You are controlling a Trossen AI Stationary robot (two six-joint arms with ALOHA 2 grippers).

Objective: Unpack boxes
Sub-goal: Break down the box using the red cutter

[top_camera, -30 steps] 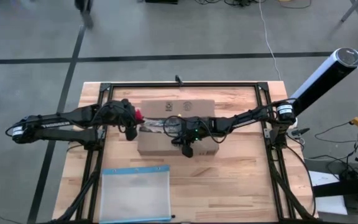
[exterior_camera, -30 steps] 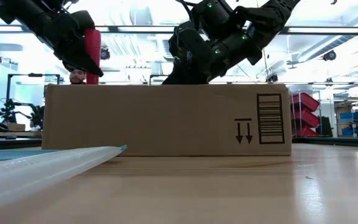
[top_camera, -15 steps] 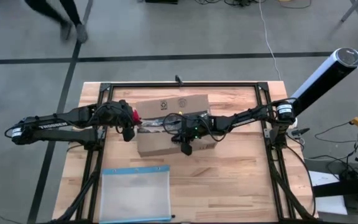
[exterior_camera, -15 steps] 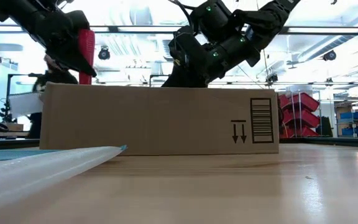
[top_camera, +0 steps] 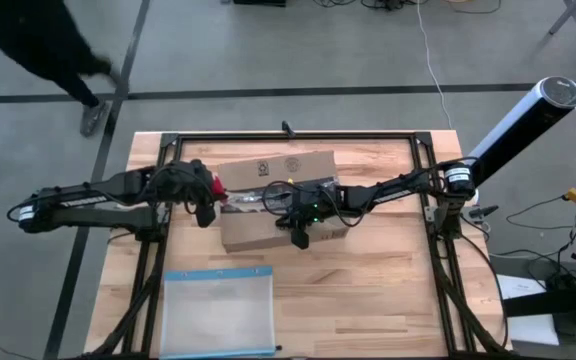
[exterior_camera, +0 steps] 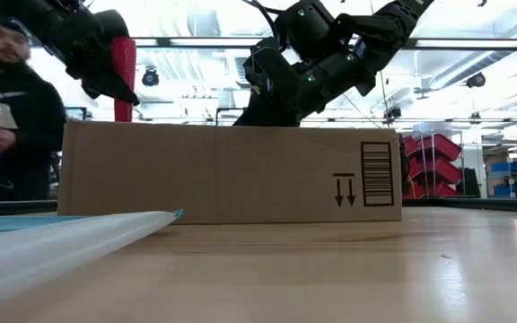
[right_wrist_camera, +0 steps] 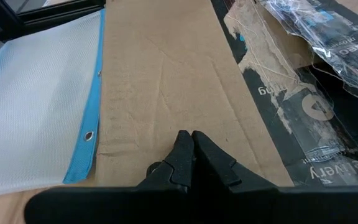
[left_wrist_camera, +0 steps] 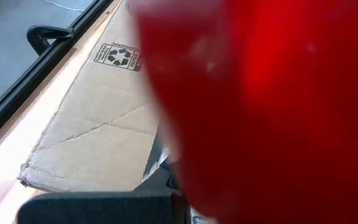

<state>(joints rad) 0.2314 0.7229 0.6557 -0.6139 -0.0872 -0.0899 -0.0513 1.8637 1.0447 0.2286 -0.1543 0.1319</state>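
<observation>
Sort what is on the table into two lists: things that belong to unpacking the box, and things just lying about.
Belongs to the job:
- brown corrugated cardboard box
- small red tool in the left hand
- right hand, shut, pressing on the box top

Lying about:
- clear plastic pouch with blue edge, near the table's front edge
- person behind the table

grey floor (top_camera: 298,60) | red bins (exterior_camera: 438,166) | person (exterior_camera: 12,117) behind table

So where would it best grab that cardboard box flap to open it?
Probably the near flap's free edge along the centre seam, where torn tape leaves a gap. Coming from above, the right gripper, jaws shut now, could hook under that edge and fold it toward the pouch side.
</observation>
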